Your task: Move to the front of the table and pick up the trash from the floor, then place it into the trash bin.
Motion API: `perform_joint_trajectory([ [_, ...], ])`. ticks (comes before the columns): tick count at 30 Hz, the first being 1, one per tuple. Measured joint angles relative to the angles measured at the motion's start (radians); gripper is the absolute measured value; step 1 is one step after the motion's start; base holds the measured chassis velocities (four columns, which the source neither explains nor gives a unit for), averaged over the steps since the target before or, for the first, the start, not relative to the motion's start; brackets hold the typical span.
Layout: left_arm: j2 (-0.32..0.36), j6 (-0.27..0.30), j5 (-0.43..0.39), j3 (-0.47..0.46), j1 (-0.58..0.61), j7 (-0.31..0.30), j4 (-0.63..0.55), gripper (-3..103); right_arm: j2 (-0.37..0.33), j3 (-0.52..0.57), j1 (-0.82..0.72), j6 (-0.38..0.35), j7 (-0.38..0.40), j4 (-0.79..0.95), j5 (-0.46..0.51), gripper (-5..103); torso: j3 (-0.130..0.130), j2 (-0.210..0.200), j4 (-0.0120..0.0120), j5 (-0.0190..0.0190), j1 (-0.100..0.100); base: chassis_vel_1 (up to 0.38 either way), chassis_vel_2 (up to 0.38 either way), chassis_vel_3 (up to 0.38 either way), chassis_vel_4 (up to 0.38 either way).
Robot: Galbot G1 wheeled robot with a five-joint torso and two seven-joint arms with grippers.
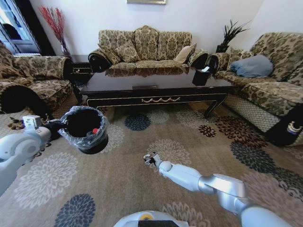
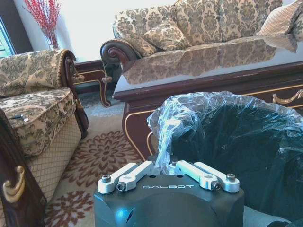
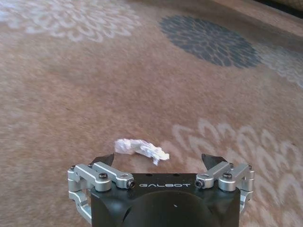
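Right gripper (image 3: 158, 160) approaches tissue (image 3: 141, 149)

- Floor (image 3: 71, 85): beige carpet with round flower medallions in cream, brown and dark blue; a dark blue one lies well ahead of the right tool (image 3: 158, 163).
- Tissue (image 3: 141, 149): white, crumpled, on the floor just ahead of the right tool's black fingertips.
- Trash bin (image 1: 85, 128): black, clear crinkled liner, directly ahead of the left tool (image 2: 168, 165); a red spot shows inside.
- Tabletop (image 1: 142, 81): glossy dark wood, gold scroll on its front edge.
- Both tools: black body, silver linkages.
- Sofas: olive-gold floral fabric.
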Motion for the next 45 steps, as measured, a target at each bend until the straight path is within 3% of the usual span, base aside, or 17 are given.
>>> perform_joint_trajectory([
  [6, 0.001, -0.008, 0.007, 0.0, 0.0, 0.008, 0.008, 4, 0.033, 0.009, 0.01, 0.0, 0.026, -0.076, 0.007, 100, 0.0, 0.0, 0.0002, 0.0, 0.0, 0.0, 0.0, 0.0, 0.0],
  [18, 0.002, -0.011, 0.012, 0.004, 0.0, 0.011, 0.004, 4, 0.07, 0.015, 0.009, 0.048, 0.026, -0.181, -0.07, 100, 0.0, 0.0, -0.0001, 0.0, 0.0, 0.0, 0.0, 0.0, 0.0],
  [39, -0.001, -0.01, 0.018, 0.013, -0.002, 0.009, 0.003, 4, 0.122, 0.011, -0.021, 0.075, 0.02, -0.25, -0.128, 101, 0.0, 0.0, 0.0001, 0.0, 0.0, 0.0, 0.0, 0.0, 0.0],
  [42, -0.003, -0.01, 0.018, 0.016, -0.005, 0.009, 0.003, 4, 0.126, 0.012, -0.021, 0.079, 0.019, -0.259, -0.135, 98, 0.0, 0.0, 0.0001, 0.0, 0.0, 0.0, 0.0, 0.0, 0.0],
  [45, -0.004, -0.01, 0.02, 0.019, -0.007, 0.009, 0.003, 4, 0.135, 0.016, -0.02, 0.082, 0.016, -0.269, -0.137, 79, 0.0, 0.0, 0.0, 0.0, 0.0, 0.0, 0.0, 0.0, 0.0],
])
